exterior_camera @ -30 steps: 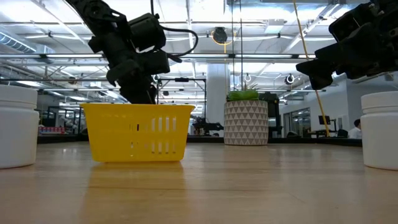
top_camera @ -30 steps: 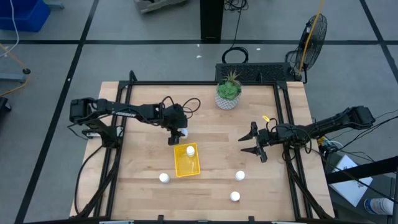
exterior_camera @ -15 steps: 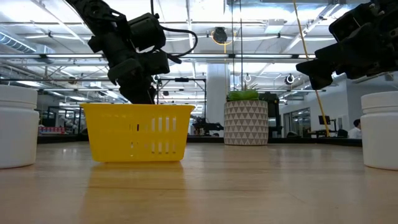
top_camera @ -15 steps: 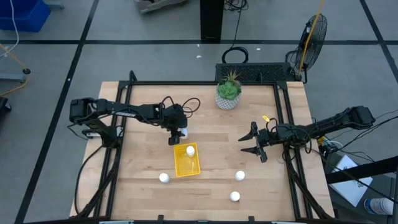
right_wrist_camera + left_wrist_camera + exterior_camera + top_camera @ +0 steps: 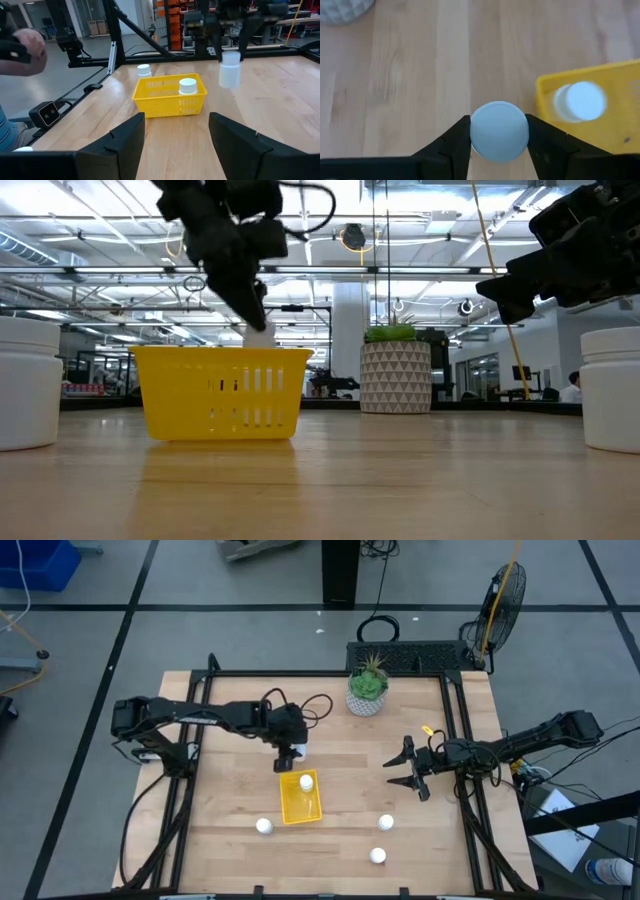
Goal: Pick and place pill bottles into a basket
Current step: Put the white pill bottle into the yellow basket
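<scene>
My left gripper [image 5: 297, 750] is shut on a white pill bottle [image 5: 230, 70] above the table, just beyond the far end of the yellow basket [image 5: 300, 804]. One bottle [image 5: 306, 781] stands upright in the basket's far end. Three more bottles stand on the table: one [image 5: 263, 826] left of the basket and two at the near right [image 5: 386, 823] [image 5: 377, 856]. My right gripper [image 5: 408, 773] is open and empty above the table's right side. My left gripper pinches the bottle at its cap end [image 5: 472, 132] between its two fingers, one on each side. The fingers [image 5: 452, 142] come from above, pointing down. The bottle hangs upright below them, lifted clear of the table [image 5: 230, 75].
A white patterned pot with a green plant [image 5: 367, 690] stands at the table's far edge. Black frame rails run along the table's left and right sides [image 5: 462, 740]. A person's hand [image 5: 30, 42] shows beyond the table's edge in the right wrist view.
My left gripper has risen and gone slightly toward the table's right, staying shut on the pill bottle. The bottle, low behind the basket before, now hangs higher, clear of the table.
</scene>
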You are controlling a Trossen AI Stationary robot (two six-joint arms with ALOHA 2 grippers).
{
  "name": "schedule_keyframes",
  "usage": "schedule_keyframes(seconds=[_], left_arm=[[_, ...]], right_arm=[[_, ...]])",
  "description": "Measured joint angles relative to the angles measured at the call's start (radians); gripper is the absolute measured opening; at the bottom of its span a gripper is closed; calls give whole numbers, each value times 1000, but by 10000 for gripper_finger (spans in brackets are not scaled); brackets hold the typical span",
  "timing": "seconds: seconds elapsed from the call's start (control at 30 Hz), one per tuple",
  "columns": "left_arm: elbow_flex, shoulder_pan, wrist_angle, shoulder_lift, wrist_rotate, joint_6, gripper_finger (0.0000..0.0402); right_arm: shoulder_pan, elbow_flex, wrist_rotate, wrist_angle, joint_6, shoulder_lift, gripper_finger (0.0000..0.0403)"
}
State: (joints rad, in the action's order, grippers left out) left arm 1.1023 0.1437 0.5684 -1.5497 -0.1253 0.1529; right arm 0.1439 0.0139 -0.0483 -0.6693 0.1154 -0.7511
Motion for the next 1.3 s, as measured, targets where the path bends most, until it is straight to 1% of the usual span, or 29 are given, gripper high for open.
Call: schedule_keyframes(seconds=[0.13, 0.3, 0.4, 0.5, 0.67, 0.77, 0.87, 0.97, 1.13, 1.3], left_arm=[[77, -42, 65, 0, 0, -1, 165], [124, -111, 121, 0, 55, -19, 171], [128, -145, 139, 0, 64, -47, 173], [128, -178, 164, 0, 82, -78, 165], [128, -229, 172, 0, 99, -116, 165], [128, -255, 186, 0, 129, -136, 174], [128, -272, 192, 0, 135, -154, 176], [128, -285, 192, 0, 137, -159, 165], [128, -304, 201, 0, 137, -163, 165], [128, -311, 223, 0, 165, -179, 177]], right_arm=[[0, 0, 0, 0, 0, 0, 212], [0, 0, 0, 0, 0, 0, 212], [0, 0, 0, 0, 0, 0, 212], [0, 0, 0, 0, -2, 0, 212], [0, 0, 0, 0, -8, 0, 212], [0, 0, 0, 0, -8, 0, 212], [0, 0, 0, -1, -8, 0, 212], [0, 0, 0, -7, -8, 0, 212], [0, 0, 0, -8, -8, 0, 212], [0, 0, 0, -8, -6, 0, 212]])
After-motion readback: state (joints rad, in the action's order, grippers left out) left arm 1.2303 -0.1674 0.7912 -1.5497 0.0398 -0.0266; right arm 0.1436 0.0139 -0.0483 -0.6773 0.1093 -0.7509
